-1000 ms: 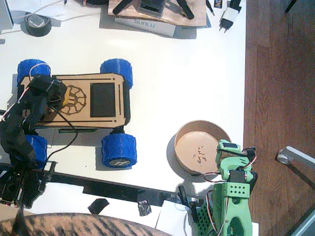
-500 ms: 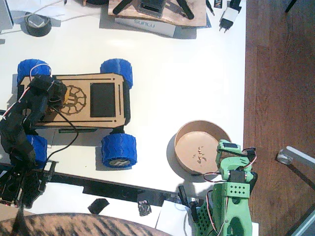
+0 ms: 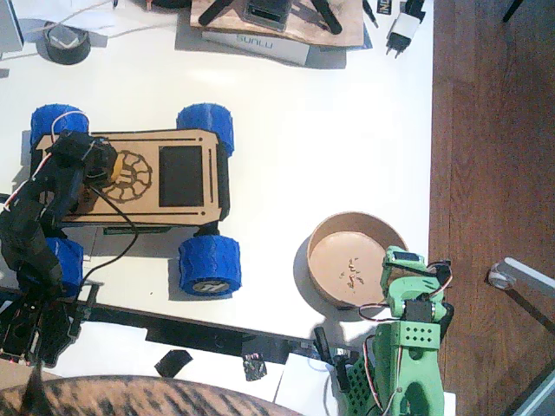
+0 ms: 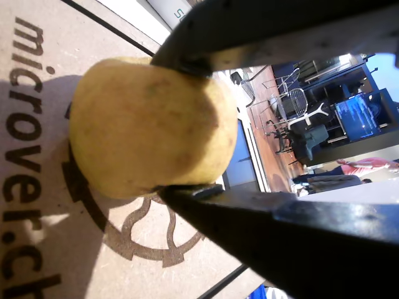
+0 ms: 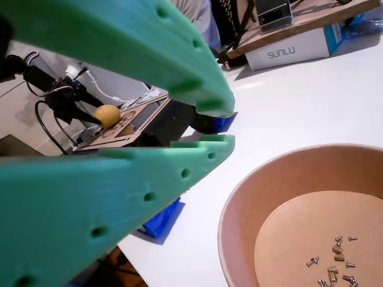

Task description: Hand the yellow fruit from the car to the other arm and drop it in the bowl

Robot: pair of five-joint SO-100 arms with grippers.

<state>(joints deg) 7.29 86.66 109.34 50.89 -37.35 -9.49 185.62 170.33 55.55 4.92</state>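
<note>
Yellow fruit (image 4: 153, 128) is pinched between the black left gripper's (image 3: 102, 165) fingers over the car (image 3: 165, 178); the green right gripper (image 5: 203, 128), parted and empty, waits well apart by the bowl (image 3: 323, 232).

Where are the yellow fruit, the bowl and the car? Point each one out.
yellow fruit (image 4: 153, 128): a wrist view, middle of its skin.
bowl (image 3: 323, 232): fixed view, its upper-left rim.
car (image 3: 128, 206): fixed view, bare plywood deck near its front edge.
</note>
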